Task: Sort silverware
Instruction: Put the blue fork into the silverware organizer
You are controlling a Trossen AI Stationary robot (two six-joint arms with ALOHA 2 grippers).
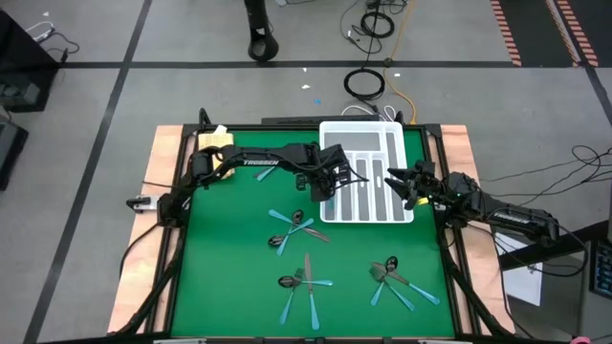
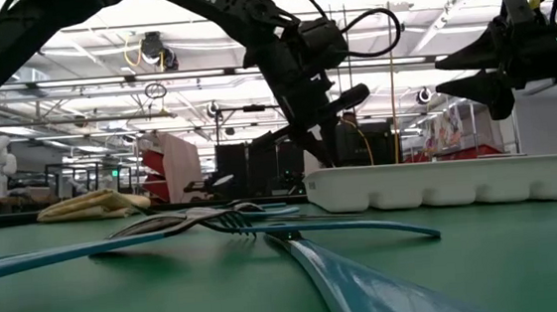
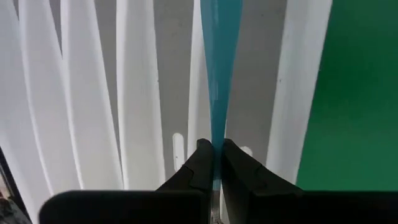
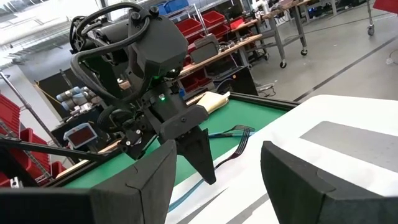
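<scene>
While the left gripper (image 3: 215, 163) pinches a blue handle (image 3: 217, 68) between its closed fingers (image 3: 196, 163), that handle runs straight out from the fingertips and hangs over the white tray (image 1: 402, 212), along one of its long slots. Which kind of utensil it is cannot be told, since the head is hidden. White dividers stand close on both sides of the handle, and the tray's outer wall with green mat (image 1: 229, 268) beyond it lies just to one side.

Over the tray's opposite side, the right gripper (image 1: 400, 183) hangs above the rim with its fingers spread wide and nothing between them. From its wrist view the left gripper shows across the tray, the blue handle slanting down from it.

On the mat, well apart from the tray, the rest of the silverware lies in loose crossed clusters: one (image 1: 293, 227) near the middle, one (image 1: 304, 279) toward the front edge, and one (image 1: 394, 279) front right, with more at the back left by the cloth. Bare mat stretches between these clusters and the tray.
</scene>
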